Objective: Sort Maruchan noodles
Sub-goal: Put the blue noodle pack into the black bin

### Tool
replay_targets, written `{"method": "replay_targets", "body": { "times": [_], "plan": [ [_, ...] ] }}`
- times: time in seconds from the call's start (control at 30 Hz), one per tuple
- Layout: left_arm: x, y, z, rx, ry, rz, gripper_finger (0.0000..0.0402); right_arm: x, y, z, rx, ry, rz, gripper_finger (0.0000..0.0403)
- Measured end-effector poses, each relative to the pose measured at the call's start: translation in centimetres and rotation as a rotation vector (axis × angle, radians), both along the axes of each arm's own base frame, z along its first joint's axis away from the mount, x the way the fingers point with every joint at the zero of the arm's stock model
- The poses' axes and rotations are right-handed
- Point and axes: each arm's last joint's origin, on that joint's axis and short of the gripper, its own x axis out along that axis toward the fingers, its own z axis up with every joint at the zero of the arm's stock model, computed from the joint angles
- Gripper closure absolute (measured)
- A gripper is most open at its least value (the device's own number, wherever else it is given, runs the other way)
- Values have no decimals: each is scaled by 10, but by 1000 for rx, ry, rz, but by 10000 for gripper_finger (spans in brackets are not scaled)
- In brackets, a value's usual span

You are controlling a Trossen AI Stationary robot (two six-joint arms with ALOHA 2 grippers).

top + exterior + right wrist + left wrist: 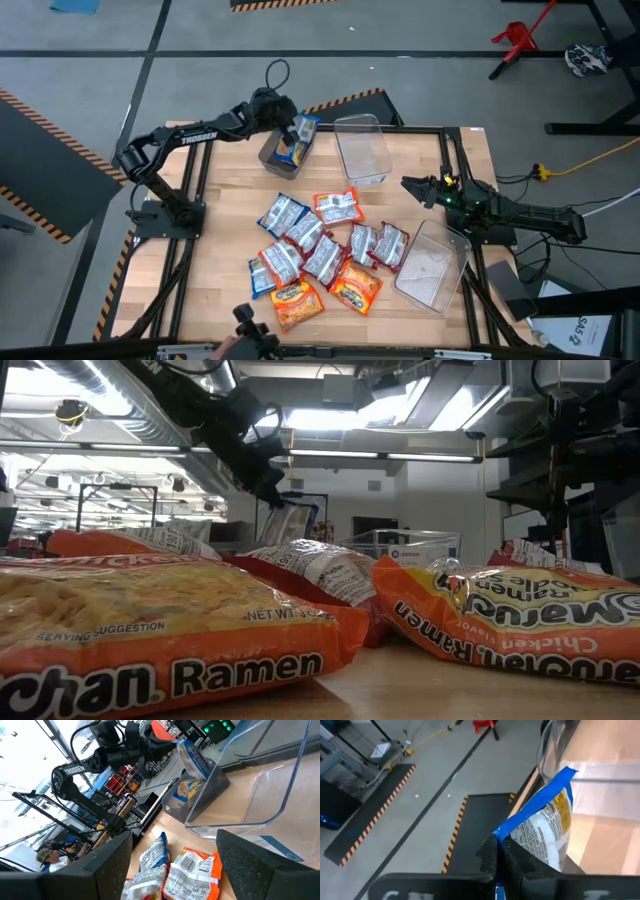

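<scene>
Left gripper (296,131) is clamped on the edge of a blue packet (301,130) and holds it in the air, right above the small bin (284,152) at the far left side of the table (225,210). In the left wrist view the two dark fingers (492,857) pinch the blue seam, so the packet hangs free below them. I think it is carried this way so that it can drop into the bin beside another blue and yellow packet (189,790) that already lies inside; this bin seems to be the place for the blue kind.

Right gripper (412,186) waits raised at the right side of the table, between the two clear bins, with its fingers open and nothing in them.

All other noodle packets (322,248) lie in a loose pile in the middle of the table, some overlapping: blue ones toward the left, red ones (381,243) toward the right, two orange ones (326,292) at the near edge and one at the far side. A middle clear bin (361,148) stands at the far edge and a right clear bin (433,266) lies at an angle on the right; both look empty.

For moving there is not so much room. The small bin almost touches the far rim of the table and the middle bin is near it, so the left arm should go down straight. The pile has bare wood on its left side, but on the right it comes just beside the angled bin, and two orange packets sit close to the near edge, where a push could slide them off.
</scene>
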Motion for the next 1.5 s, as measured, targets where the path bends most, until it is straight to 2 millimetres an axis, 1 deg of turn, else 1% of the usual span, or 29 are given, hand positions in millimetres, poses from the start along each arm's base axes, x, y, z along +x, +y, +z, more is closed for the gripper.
{"method": "replay_targets", "body": {
  "times": [0.2,0.4,0.53,0.7,0.83,0.93,1.07,1.17,1.33,1.5],
  "plan": [
    [-4,-4,-14,-42,16,13,401,0,0,0,0,0,0,125],
    [0,-17,-23,-137,39,-22,399,0,0,0,0,0,-1,125],
    [2,-29,-30,-193,115,-36,391,0,0,0,0,-1,-1,125],
    [-1,-43,-37,-228,252,-10,389,0,0,0,0,0,-1,125],
    [-8,-51,-41,-262,358,10,388,0,0,0,0,0,-2,125],
    [-10,-54,-43,-294,392,0,387,0,0,0,-2,-3,-18,125],
    [-10,-55,-43,-315,377,-17,386,-1,-1,1,-4,-6,-53,125],
    [-10,-54,-44,-348,357,-22,377,-1,-2,1,-10,-4,-57,125],
    [-16,-55,-47,-448,360,-21,345,-1,-1,1,-11,-3,-51,125],
    [-20,-55,-47,-483,350,31,318,-1,-1,1,-11,-4,-50,125]
  ]
}}
